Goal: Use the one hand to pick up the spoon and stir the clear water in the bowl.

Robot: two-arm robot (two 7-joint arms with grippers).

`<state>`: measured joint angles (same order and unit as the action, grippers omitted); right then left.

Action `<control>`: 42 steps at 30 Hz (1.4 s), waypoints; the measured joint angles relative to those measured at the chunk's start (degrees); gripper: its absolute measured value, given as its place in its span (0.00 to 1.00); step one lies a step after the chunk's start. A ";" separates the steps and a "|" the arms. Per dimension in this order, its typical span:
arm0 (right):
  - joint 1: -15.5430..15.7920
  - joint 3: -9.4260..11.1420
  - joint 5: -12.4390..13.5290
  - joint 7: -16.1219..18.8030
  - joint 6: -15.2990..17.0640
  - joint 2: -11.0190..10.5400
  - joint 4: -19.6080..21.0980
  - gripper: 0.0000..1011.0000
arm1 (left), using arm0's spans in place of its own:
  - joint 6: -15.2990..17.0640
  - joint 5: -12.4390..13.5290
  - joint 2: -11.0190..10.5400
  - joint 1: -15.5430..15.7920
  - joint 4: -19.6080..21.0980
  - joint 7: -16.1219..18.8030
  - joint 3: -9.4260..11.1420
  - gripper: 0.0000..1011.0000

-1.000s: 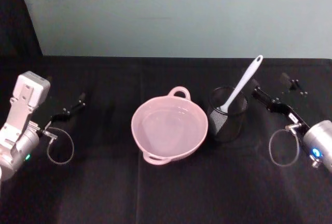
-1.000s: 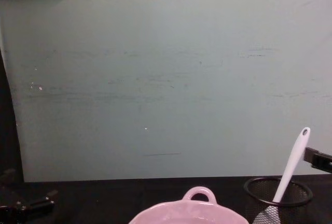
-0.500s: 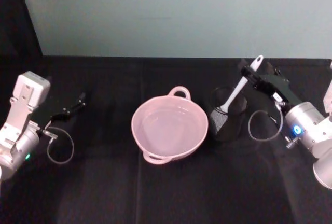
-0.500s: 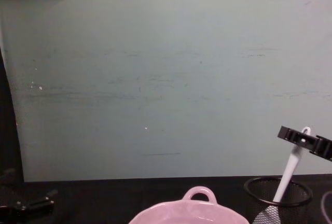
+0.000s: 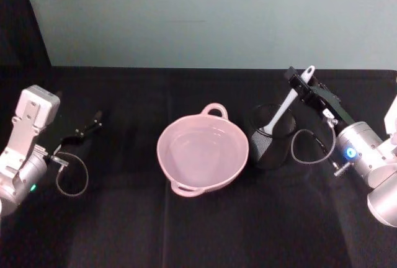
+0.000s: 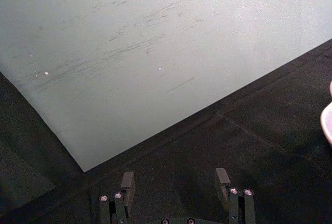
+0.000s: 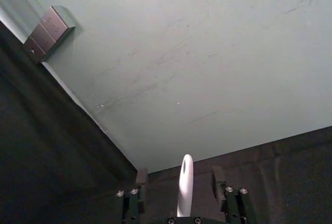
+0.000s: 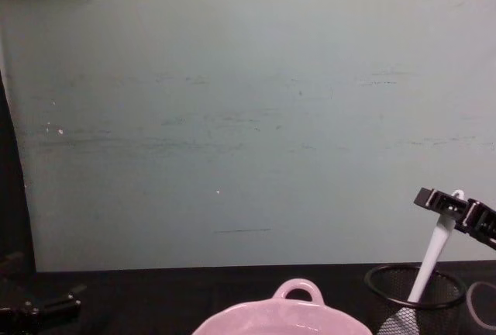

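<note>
Although the spoon (image 5: pixel 284 110) stands in the mesh cup (image 5: pixel 273 147), right of centre, its handle is now between the open fingers of my right gripper (image 5: pixel 302 83), which was at lower right a second ago. I judge closing comes next. Beside the cup, the bowl (image 5: pixel 162 150) holds clear water (image 5: pixel 201 153). My left gripper (image 5: pixel 89 126) rests open, far left.

Right gripper (image 7: pixel 179 176) has its fingers (image 7: pixel 218 178) spread apart. White spoon (image 7: pixel 183 187) handle stands upright between them, rounded end up, a gap on each side, touching neither finger. Beyond: black table (image 7: pixel 290 172), pale green wall (image 7: pixel 207 53), grey wall plate (image 7: pixel 47 31) mounted on it.
</note>
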<state>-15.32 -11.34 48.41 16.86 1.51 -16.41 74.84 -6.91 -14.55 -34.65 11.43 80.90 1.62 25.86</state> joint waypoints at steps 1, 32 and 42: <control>0.00 0.02 0.19 0.03 0.12 0.00 -0.03 0.76 | 0.00 0.00 0.00 0.00 0.00 0.00 0.00 1.00; 0.30 -1.73 -0.10 0.39 0.04 -2.84 4.15 0.11 | 0.00 0.00 0.00 0.00 0.00 0.00 0.00 1.00; 1.07 -3.81 -8.65 -1.54 -1.04 -6.49 12.03 0.11 | 0.00 0.00 0.00 0.00 0.00 0.00 0.00 1.00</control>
<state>-14.26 -15.15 39.76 15.32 0.48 -22.91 86.86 -6.90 -14.55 -34.65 11.43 80.90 1.62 25.86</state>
